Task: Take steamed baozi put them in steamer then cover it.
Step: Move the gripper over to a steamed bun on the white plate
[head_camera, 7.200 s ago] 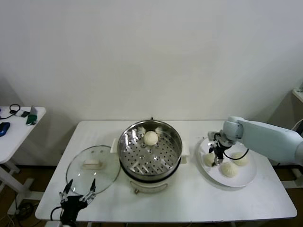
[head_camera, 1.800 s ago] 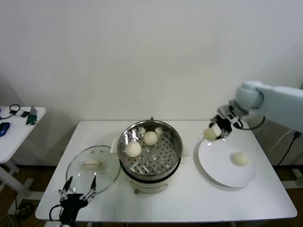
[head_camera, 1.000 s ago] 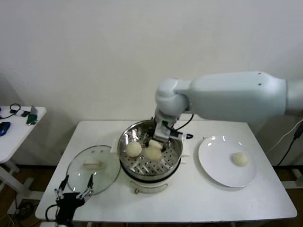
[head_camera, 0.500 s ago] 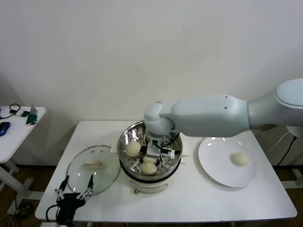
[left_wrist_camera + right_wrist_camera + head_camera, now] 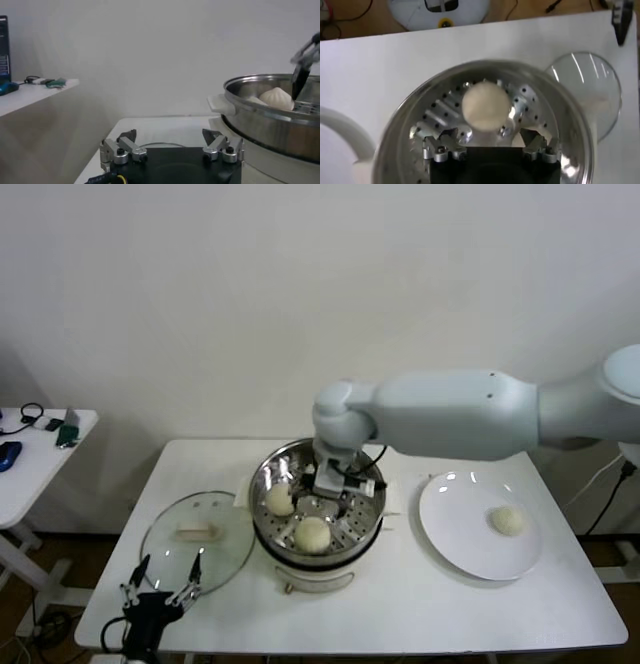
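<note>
The steamer (image 5: 300,569) stands mid-table with its perforated tray showing. Two baozi show on the tray, one at the left (image 5: 280,499) and one at the front (image 5: 313,534). My right gripper (image 5: 328,496) hangs open just above the tray, behind the front baozi (image 5: 486,105), which lies free ahead of its open jaws (image 5: 489,148). A further baozi (image 5: 508,521) rests on the white plate (image 5: 455,534). The cover (image 5: 170,556) lies flat left of the steamer. My left gripper (image 5: 160,586) waits open at the table's front left edge (image 5: 171,146), empty.
From the left wrist view the steamer's wall (image 5: 270,131) rises close on one side, with a baozi (image 5: 275,98) above its rim. A small side table (image 5: 40,446) with gadgets stands far left. My right arm spans over the steamer and the plate.
My right gripper carried a baozi down to the front of the tray, opened and let it go, then drew back a little. The left arm has stayed put.
</note>
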`<state>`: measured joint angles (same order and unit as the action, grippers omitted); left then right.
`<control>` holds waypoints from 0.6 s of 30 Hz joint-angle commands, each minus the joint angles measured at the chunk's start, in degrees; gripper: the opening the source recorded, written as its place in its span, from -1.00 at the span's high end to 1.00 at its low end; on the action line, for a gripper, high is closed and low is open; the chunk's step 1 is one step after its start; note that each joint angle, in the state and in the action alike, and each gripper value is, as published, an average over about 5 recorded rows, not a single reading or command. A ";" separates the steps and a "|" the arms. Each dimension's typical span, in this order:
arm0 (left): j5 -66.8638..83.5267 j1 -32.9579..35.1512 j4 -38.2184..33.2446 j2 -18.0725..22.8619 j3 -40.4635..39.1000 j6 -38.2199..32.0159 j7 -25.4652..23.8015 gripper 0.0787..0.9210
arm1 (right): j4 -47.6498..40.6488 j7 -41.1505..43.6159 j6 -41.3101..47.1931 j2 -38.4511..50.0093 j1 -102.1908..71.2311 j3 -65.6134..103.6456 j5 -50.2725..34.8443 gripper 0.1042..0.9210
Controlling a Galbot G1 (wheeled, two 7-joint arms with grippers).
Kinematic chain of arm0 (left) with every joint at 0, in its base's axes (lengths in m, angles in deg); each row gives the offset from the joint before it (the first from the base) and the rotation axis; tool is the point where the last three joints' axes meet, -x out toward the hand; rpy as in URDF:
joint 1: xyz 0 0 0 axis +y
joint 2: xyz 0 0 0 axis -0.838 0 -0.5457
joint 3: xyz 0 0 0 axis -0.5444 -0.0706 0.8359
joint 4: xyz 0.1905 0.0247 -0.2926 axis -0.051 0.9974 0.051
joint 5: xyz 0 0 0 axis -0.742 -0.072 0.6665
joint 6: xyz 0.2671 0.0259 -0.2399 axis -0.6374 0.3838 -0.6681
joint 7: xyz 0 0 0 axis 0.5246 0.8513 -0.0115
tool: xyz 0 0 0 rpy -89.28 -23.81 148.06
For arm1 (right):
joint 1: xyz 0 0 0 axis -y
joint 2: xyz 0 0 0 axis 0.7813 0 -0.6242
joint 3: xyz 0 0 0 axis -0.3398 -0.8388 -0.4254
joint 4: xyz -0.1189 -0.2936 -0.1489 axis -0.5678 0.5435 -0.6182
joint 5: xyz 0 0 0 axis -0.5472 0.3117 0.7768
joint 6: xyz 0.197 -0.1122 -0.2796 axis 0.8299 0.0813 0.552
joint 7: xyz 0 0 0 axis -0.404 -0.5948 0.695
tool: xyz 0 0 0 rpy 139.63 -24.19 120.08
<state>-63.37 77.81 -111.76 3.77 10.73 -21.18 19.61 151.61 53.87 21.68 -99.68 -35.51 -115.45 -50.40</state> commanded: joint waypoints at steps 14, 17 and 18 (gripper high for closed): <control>0.47 -1.37 0.43 -1.04 0.37 0.50 -0.53 -0.77 | -18.34 1.80 14.34 33.96 -3.37 -10.61 -7.55 -0.76; 0.41 -1.61 0.86 -1.09 0.46 0.55 -0.66 -0.77 | -22.03 1.55 13.31 34.27 -10.59 -4.24 -3.52 -0.76; 0.38 -1.68 0.98 -1.06 0.47 0.57 -0.67 -0.77 | -23.25 1.51 12.94 34.13 -12.71 -2.42 -2.43 -0.76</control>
<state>-62.93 76.38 -111.34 2.74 11.12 -20.71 19.02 137.83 55.35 32.58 -75.02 -34.17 -125.71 -59.50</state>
